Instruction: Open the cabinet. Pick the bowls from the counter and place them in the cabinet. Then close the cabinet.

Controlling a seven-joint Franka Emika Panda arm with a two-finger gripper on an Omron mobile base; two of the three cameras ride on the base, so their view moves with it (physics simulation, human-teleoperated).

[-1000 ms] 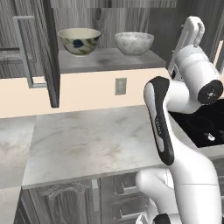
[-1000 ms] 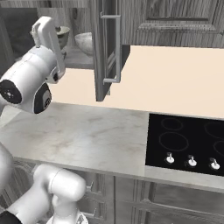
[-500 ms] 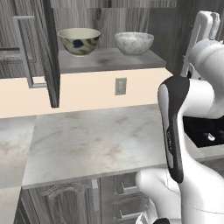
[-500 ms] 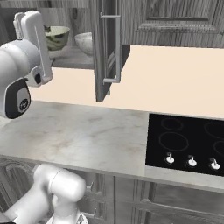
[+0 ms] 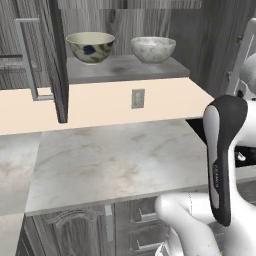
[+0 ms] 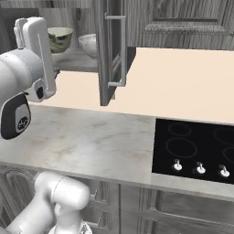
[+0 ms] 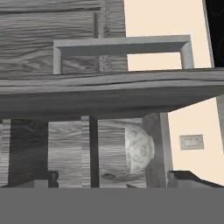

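while the cabinet [image 5: 55, 60] stands open, two bowls [image 5: 90, 46] [image 5: 153, 49] sit inside.

The dark grey wood-grain cabinet [image 5: 125, 30] stands open, both doors swung out. On its shelf sit the floral bowl [image 5: 90, 46] and the marble-look bowl [image 5: 153, 49], upright, side by side, apart. Below lies the whitish marble surface [image 5: 115, 165].

In the right base view the open cabinet door [image 6: 109, 50] hides most of the marble bowl [image 6: 88, 45], and the arm [image 6: 32, 68] covers the left rim of the floral bowl [image 6: 60, 39]. In the hand view the door's edge [image 7: 109, 94] hides no part of that marble bowl.
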